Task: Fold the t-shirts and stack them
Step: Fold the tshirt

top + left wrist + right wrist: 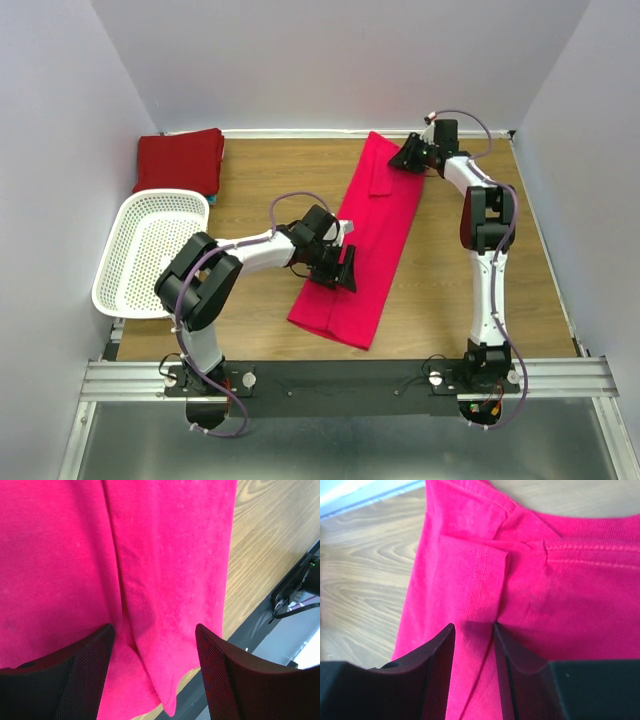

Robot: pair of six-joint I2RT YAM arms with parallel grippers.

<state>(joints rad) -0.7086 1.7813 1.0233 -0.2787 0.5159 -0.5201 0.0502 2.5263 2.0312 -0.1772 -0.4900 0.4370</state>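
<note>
A bright crimson-pink t-shirt, folded into a long strip, lies diagonally on the wooden table. The left gripper hovers over its near part, jaws spread wide. The right gripper straddles a fold at the far end, jaws narrowed; I cannot tell whether they clamp it. The white perforated plastic basket, its holed floor in view, sits just beside a folded darker red t-shirt that lies on a teal edge.

Wooden table: crimson-pink t-shirt in a long strip mid-table, darker red t-shirt far-left, white basket near-left.
</note>
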